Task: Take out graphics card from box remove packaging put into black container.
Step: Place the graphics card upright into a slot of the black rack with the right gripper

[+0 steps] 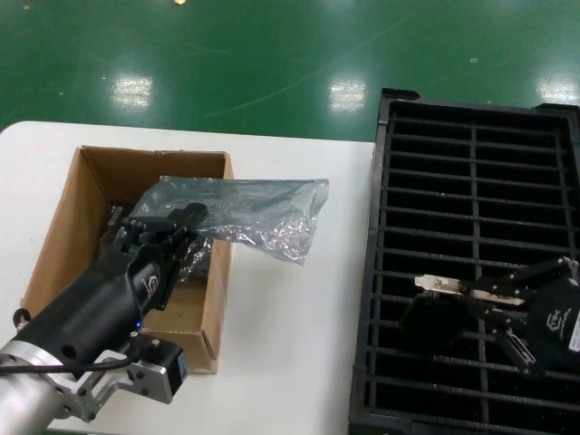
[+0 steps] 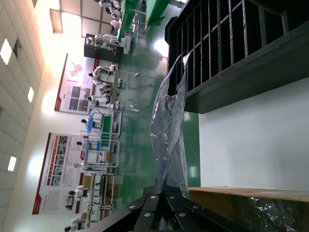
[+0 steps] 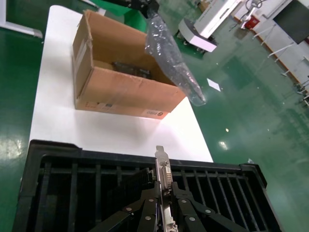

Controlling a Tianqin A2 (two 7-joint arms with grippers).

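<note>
I see a white desk (image 1: 299,299) on a green floor (image 1: 272,54). My left end effector (image 1: 172,225) is clamped on the packaging (image 1: 254,213) above the box (image 1: 91,190), its long axis toward the black container (image 1: 390,272). My right end effector (image 1: 480,294) grips the graphics card (image 3: 164,179) on edge over the slots, bracket toward the box.

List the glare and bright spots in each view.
Head view: ceiling lights mirror as white patches on the green floor; the packaging glints. Left wrist view: blown-out wall lights, a bright floor patch beside the black container. Right wrist view: even light, small floor reflections, the graphics card bracket shining in the right hand.
</note>
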